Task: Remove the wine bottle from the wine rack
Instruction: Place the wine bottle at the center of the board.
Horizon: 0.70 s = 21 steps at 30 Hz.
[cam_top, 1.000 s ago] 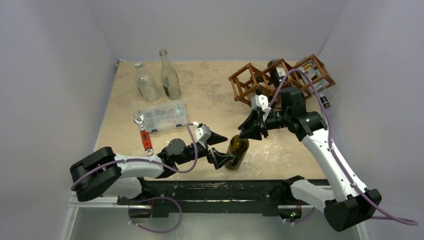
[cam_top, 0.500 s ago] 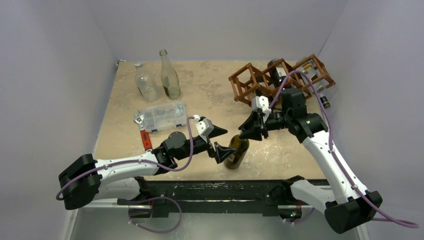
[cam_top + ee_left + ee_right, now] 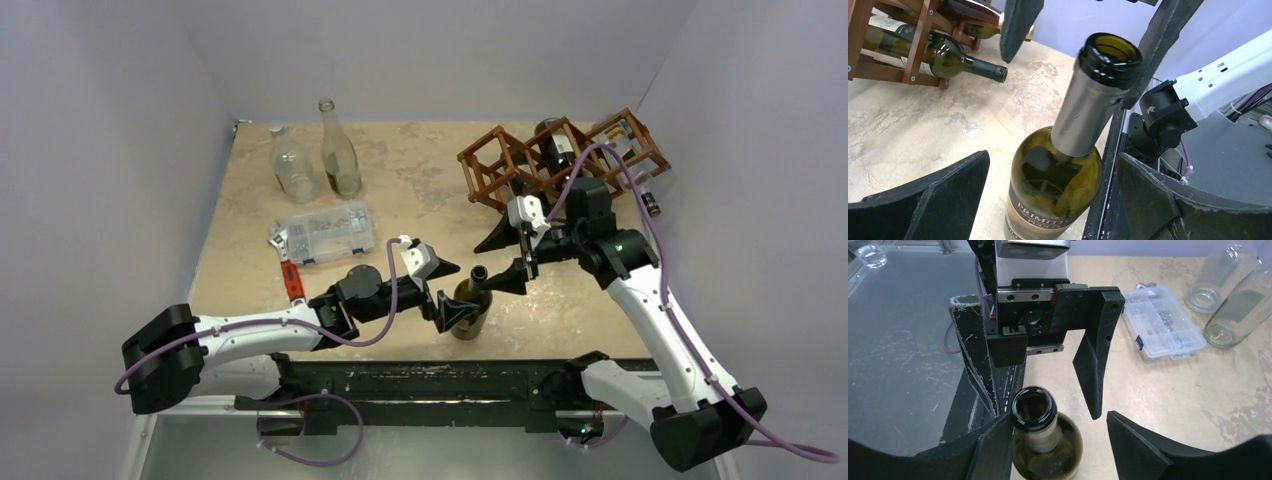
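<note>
Right gripper [image 3: 483,266] has released the upright wine bottle [image 3: 470,312], jaws parted and empty; left gripper [image 3: 452,292], wide open astride it, should close squarely.

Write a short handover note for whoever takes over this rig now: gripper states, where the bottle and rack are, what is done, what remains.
Left gripper: open, fingers either side of the bottle, not gripping.
Right gripper: open around the bottle's neck.
Bottle: upright on the table near the front edge. The rack is at the far right, with other bottles in it.
Done: bottle is off the rack.
Left: probably close the left gripper on the bottle and back the right arm away without tipping it.
</note>
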Each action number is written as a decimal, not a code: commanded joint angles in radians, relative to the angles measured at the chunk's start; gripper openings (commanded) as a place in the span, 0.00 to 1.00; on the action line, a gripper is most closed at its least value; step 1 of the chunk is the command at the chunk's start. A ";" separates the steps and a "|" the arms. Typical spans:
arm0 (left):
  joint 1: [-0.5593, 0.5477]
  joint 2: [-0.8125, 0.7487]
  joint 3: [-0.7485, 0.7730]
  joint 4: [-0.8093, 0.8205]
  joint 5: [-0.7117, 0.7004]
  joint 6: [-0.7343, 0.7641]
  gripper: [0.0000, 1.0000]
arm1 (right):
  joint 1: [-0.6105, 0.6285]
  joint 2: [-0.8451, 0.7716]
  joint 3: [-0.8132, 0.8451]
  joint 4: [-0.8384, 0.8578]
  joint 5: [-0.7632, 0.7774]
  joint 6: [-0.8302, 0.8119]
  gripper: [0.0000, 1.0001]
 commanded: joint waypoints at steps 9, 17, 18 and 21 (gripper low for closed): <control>-0.018 -0.023 0.036 0.027 -0.013 0.027 0.96 | -0.093 -0.084 -0.001 -0.114 -0.170 -0.165 0.99; -0.020 -0.019 0.068 0.002 0.031 0.115 0.96 | -0.247 -0.248 -0.178 0.244 -0.171 0.174 0.99; -0.020 -0.014 0.071 0.003 0.037 0.132 0.96 | -0.255 -0.256 -0.195 0.267 -0.153 0.195 0.99; -0.020 0.004 0.085 0.021 0.052 0.176 0.96 | -0.271 -0.257 -0.215 0.284 -0.108 0.215 0.99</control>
